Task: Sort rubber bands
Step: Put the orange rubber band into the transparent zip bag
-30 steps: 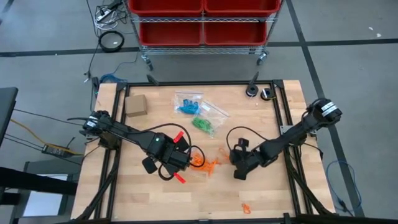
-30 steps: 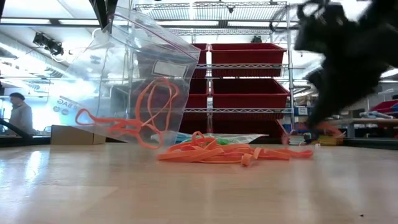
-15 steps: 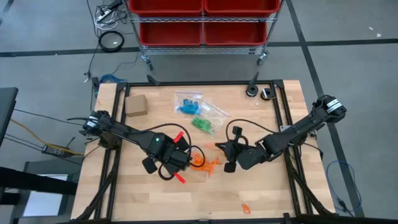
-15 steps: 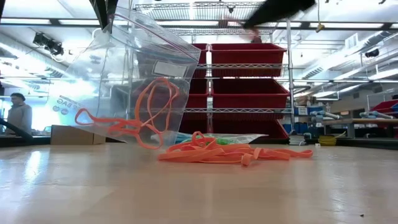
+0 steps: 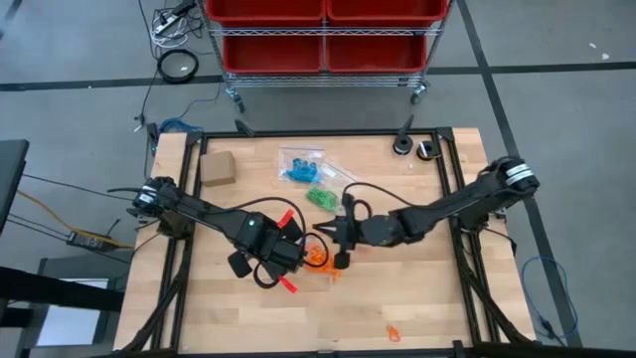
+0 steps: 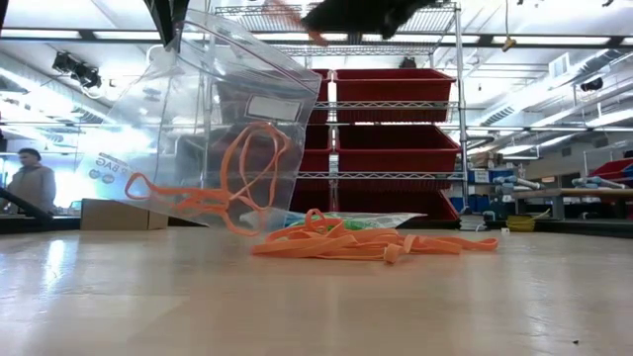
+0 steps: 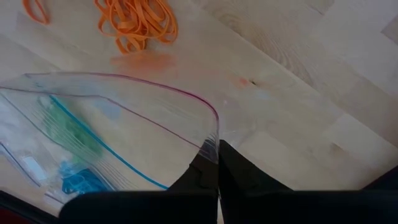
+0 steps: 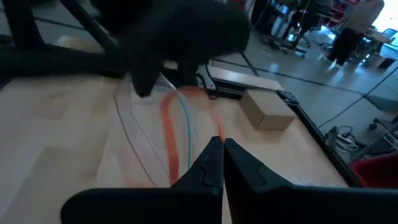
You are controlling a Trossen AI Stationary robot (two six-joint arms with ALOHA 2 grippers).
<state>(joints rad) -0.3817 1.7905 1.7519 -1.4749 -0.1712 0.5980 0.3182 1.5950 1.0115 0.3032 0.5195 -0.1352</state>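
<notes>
Orange rubber bands (image 5: 333, 265) lie just beneath the closed right gripper (image 5: 339, 239); left gripper (image 7: 217, 163) pinches the clear bag (image 6: 208, 129).

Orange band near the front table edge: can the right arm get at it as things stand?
Probably yes. The stray orange band lies alone on bare wood, nothing beside it. The right gripper, shut, hangs near the left gripper's bag.

Pale, smooth wooden counter (image 6: 316, 297); clear glossy plastic bag (image 6: 213, 119); matt orange rubber bands (image 6: 366, 242); dull tan cardboard box (image 5: 217, 168).
</notes>
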